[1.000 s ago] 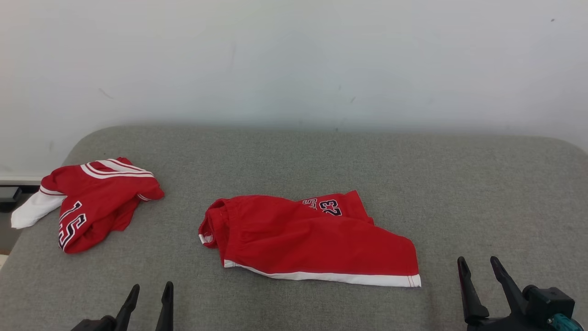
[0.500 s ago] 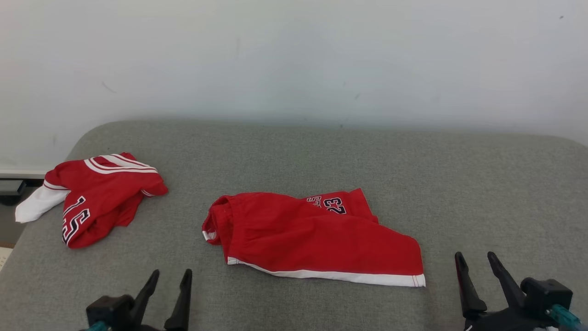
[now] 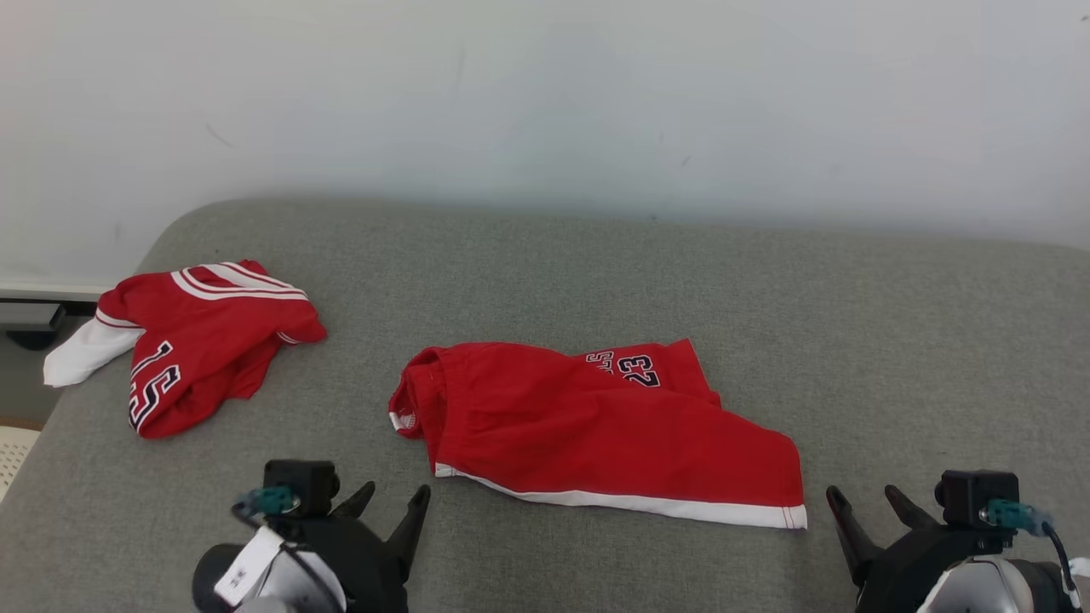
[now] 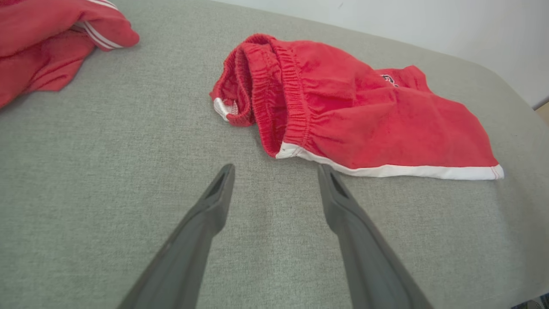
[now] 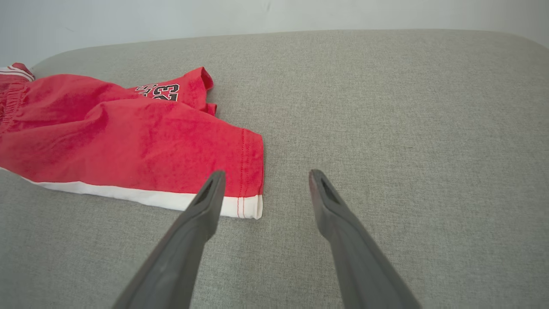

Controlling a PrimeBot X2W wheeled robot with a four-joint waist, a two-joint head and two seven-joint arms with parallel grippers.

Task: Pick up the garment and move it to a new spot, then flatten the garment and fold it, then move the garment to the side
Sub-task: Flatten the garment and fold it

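The garment, a pair of red shorts (image 3: 596, 426) with a white hem and a "23" print, lies crumpled in the middle of the grey padded surface (image 3: 766, 298). My left gripper (image 3: 397, 494) is open just short of the elastic waistband end (image 4: 274, 98), fingers apart over bare padding (image 4: 276, 168). My right gripper (image 3: 860, 494) is open too, beside the shorts' hem corner. In the right wrist view its left finger (image 5: 206, 201) overlaps that corner of the shorts (image 5: 128, 141), and nothing is between the fingers (image 5: 266, 172).
A second red piece, a jersey (image 3: 196, 340) with white stripes and partly hidden lettering, lies bunched at the surface's far left (image 4: 38, 43). A white wall (image 3: 545, 102) stands behind. The padding's rounded left edge drops to the floor (image 3: 17, 443).
The head camera has tilted, shifting the whole picture. The left gripper has moved right, closer to the waistband. The right gripper has edged left toward the hem corner. Both stayed open.
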